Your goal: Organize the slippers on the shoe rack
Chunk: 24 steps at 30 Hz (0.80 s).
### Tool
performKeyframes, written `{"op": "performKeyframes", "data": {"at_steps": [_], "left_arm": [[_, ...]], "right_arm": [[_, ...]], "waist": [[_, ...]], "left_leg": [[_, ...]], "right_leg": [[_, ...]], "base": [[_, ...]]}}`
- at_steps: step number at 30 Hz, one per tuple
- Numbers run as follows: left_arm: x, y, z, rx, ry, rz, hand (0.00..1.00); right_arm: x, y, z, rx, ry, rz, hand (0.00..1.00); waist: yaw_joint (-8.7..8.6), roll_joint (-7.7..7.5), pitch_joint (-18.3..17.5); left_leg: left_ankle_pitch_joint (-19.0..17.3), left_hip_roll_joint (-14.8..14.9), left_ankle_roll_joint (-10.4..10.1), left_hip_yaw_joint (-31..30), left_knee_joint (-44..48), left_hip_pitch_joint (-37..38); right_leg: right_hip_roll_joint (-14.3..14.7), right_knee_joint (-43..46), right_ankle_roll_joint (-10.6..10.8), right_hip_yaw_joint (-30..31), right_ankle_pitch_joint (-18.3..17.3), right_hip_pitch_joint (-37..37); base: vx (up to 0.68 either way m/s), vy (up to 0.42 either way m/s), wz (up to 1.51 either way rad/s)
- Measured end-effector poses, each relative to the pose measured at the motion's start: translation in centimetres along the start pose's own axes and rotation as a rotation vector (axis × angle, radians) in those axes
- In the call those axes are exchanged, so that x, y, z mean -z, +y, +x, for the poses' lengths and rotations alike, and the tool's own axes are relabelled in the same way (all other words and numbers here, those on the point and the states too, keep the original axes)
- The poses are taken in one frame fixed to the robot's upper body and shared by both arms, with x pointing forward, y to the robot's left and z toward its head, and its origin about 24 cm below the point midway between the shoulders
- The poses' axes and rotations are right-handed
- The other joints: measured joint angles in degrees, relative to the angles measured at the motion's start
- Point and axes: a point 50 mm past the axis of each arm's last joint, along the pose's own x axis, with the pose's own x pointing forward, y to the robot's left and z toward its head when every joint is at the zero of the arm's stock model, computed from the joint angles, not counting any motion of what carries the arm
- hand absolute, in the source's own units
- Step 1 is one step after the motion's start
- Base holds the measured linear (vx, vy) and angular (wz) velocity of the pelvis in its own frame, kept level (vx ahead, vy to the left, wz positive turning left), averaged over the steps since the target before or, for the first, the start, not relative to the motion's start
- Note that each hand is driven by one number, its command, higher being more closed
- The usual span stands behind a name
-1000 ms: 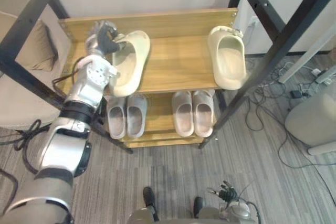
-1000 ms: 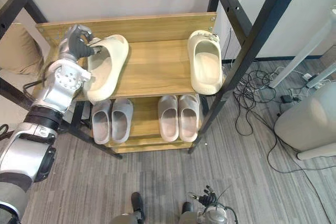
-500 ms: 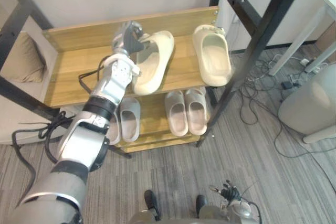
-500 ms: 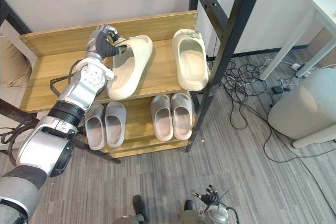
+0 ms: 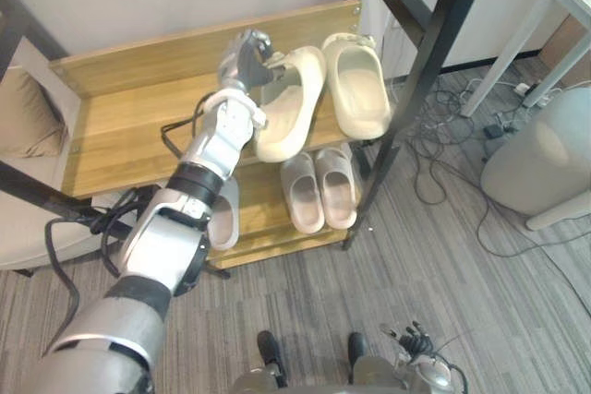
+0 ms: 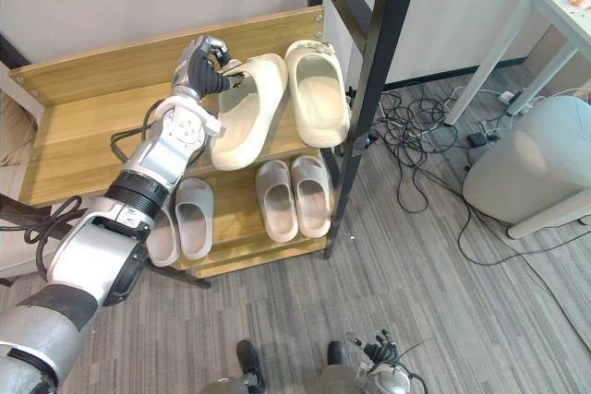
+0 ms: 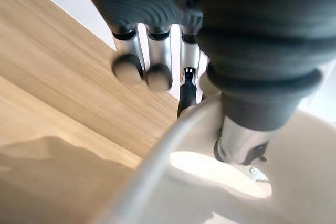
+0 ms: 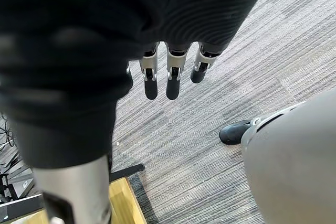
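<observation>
At the far left a beige cushion sits just beside the wooden shoe rack, whose top shelf is bare wood on its left half. Toward the middle of that shelf the left hand is clenched on a cream slipper: in the left wrist view its fingers curl over the slipper's far rim while the thumb presses down inside the foot opening. This slipper lies angled, toe toward the far right and heel toward the near left, and the heel juts past the shelf's near edge; whether the sole rests on the wood I cannot tell. Just beside it on the right a second cream slipper lies flat on the top shelf, toe far, close to the black upright post. On the lower shelf one grey pair sits at the left, partly hidden by the arm, and another grey pair sits at the right. Well to the right a pale rounded unit stands on the grey striped floor. The right hand hangs over that floor, fingers straight and released, grasping nothing.
</observation>
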Motion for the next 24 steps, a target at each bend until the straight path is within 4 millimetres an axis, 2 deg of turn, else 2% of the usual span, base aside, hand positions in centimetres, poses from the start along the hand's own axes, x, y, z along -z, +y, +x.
{"op": "performKeyframes", "data": {"at_steps": [8, 11, 16, 24], "left_arm": [[-0.8, -1.2, -0.2, 0.023, -0.008, -0.031, 0.00], [-1.0, -1.7, -0.3, 0.035, -0.009, -0.042, 0.00], [0.5, -2.2, -0.5, 0.056, 0.055, -0.030, 0.00], [1.1, -1.4, -0.4, 0.033, 0.075, -0.039, 0.00]], "right_arm": [[0.2, -0.3, -0.2, 0.007, -0.004, 0.002, 0.00], [0.6, -0.4, -0.3, 0.009, 0.011, 0.000, 0.00], [0.9, -0.4, -0.2, 0.008, 0.025, -0.004, 0.00], [1.0, -0.3, -0.2, 0.003, 0.028, -0.009, 0.00]], "waist": [[-0.01, -0.12, -1.0], [-0.09, -0.19, -2.7], [-0.28, -0.21, -2.9], [-0.05, -0.22, -2.9]], "left_leg": [[0.3, -0.2, 0.4, 0.0, -0.1, -0.1], [0.5, -0.3, 0.7, -0.4, -0.1, -1.2], [0.5, -0.6, 0.7, -0.9, -0.1, 0.3], [0.4, -0.9, 0.6, -1.8, -0.1, 0.3]], "right_leg": [[-0.4, 0.0, 0.7, -0.1, 0.6, -0.2], [-0.4, -0.2, 0.7, -0.3, 0.8, -0.9], [-0.4, -1.2, 0.6, -1.3, 1.0, 1.2], [-0.8, -2.2, 0.6, -2.9, 0.9, 2.0]], "base": [[-0.05, 0.010, 0.00], [-0.02, 0.007, 0.04], [-0.01, -0.001, 0.04], [-0.03, 0.005, 0.07]]}}
